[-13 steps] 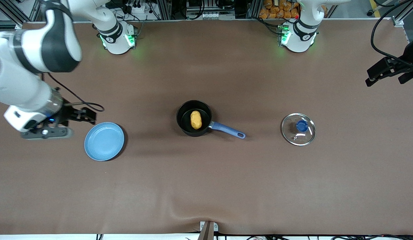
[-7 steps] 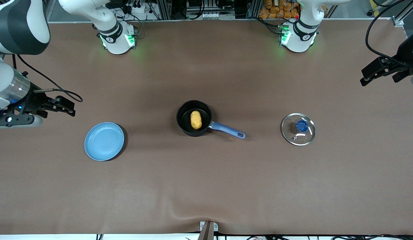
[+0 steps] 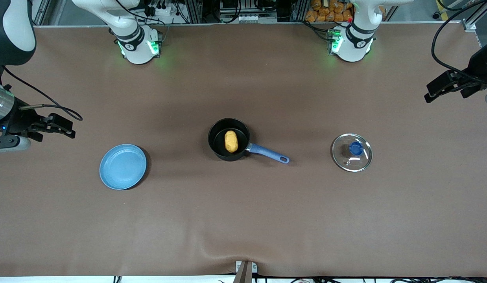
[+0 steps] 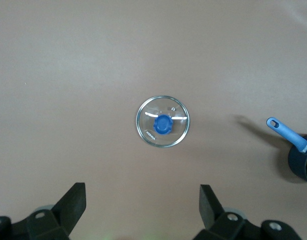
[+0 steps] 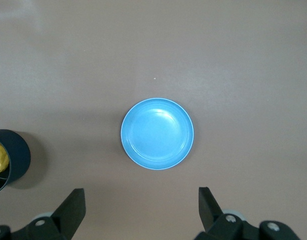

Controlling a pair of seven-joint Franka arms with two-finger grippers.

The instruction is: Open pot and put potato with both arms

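Observation:
The black pot with its long blue handle stands uncovered at the table's middle. The yellow-orange potato lies inside it. The pot's edge also shows in the left wrist view and the right wrist view. My left gripper is open and empty, high over the table at the left arm's end; its own view shows bare table between the fingers. My right gripper is open and empty, over the table at the right arm's end.
A round glass lid with a blue knob lies flat between the pot and the left arm's end. A flat blue plate lies toward the right arm's end, nearer the front camera than the pot.
My right gripper has drawn back from beside the blue plate toward the right arm's end of the table. My left gripper has shifted only slightly. Pot, potato, lid and plate have not moved.

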